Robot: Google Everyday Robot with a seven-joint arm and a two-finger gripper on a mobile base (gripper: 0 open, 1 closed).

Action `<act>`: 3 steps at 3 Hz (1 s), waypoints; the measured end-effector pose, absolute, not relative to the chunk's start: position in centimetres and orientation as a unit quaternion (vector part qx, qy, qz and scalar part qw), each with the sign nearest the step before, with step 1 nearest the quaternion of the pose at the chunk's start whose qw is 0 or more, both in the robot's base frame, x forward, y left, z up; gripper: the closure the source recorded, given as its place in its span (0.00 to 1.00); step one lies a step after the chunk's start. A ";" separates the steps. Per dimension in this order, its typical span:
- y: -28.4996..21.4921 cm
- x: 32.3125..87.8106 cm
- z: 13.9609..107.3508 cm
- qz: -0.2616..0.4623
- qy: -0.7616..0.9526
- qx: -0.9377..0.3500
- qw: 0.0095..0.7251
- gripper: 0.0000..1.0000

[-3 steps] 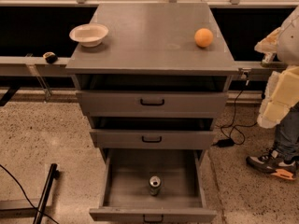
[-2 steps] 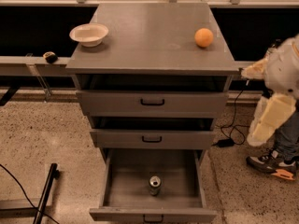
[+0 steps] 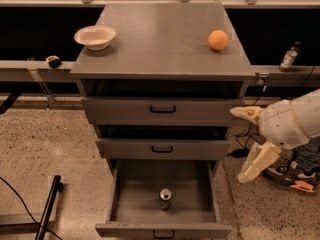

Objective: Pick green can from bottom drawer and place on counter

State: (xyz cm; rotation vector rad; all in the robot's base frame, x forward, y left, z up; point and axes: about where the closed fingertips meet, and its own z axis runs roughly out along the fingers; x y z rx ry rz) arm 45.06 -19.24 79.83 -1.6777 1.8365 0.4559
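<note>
Fingers (image 3: 260,160) apart right of cabinet (image 3: 120,112), green can (image 3: 165,198) upright in bottom drawer (image 3: 134,205), label unreadable

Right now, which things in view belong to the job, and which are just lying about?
Job: small green drink can, standing in the open deep grey bottom drawer; flat grey counter; open gripper, right of the drawers.
Lying about: white bowl, round orange object, clear bottle.

Warm overhead light is falling evenly on the counter (image 3: 160,39). Shadow is filling the gaps above the two upper drawers. The bottom drawer (image 3: 135,199) is lying dimmer, the green can (image 3: 165,198) glinting. At right, the pale gripper (image 3: 239,145), fingers spread, is catching light.
</note>
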 end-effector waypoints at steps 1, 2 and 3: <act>-18.9 45.1 79.3 0.172 0.677 -0.645 0.309 0.00; -15.9 47.0 78.6 0.187 0.643 -0.645 0.367 0.00; -11.5 48.2 75.1 0.200 0.598 -0.648 0.427 0.00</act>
